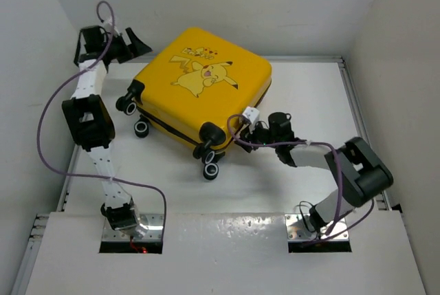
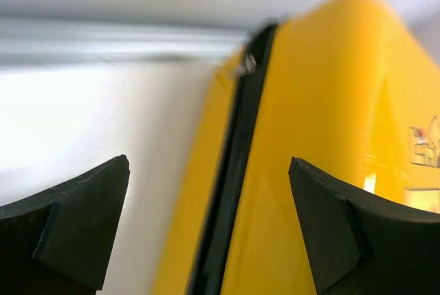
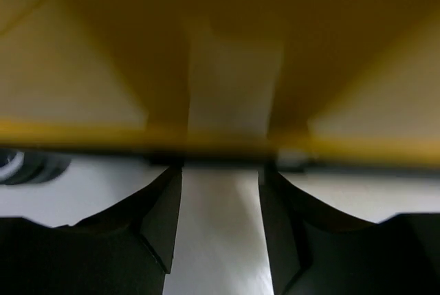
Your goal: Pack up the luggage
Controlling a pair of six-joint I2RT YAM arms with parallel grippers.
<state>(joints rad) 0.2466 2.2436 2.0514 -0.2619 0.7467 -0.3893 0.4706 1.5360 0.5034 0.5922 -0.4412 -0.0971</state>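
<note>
Two arms at work, one suitcase (image 1: pixel 206 89) between them. It lies flat on the white table (image 1: pixel 309 95), shut, lid up, turned on a diagonal so that one corner points toward the back wall. The cartoon (image 1: pixel 203 73) on the lid faces the overhead camera. Four black wheels (image 1: pixel 141 128) line the near-left edge. A black zipper seam (image 1: pixel 172 133) runs along the side just above them.

Left gripper (image 1: pixel 141 44): at the far left of the table, just off the suitcase's left-hand corner. Its wrist view shows the fingers (image 2: pixel 82 219) spread wide. The yellow shell (image 2: pixel 323 171) and the zipper seam (image 2: pixel 237 171) run up through the gap, close to the camera and blurred. Neither finger touches the shell in this view; the left gripper (image 2: pixel 210 161) grips nothing.

Right gripper (image 1: pixel 242 132): low at the near-right side of the suitcase, close beside the near wheels, arm folded back toward its base. In its wrist view the yellow side (image 3: pixel 220 34) fills the upper frame, badly out of focus. The fingers (image 3: pixel 151 219) stand a narrow gap apart, with bare table showing between them and the tips right up at the dark lower edge of the case. Nothing shows in the gap of the right gripper (image 3: pixel 221 171). Whether the tips touch the case, I cannot tell. A dark wheel (image 3: pixel 27 164) sits at the left edge of that view.

Purple cables (image 1: pixel 45 150) loop along both arms.
</note>
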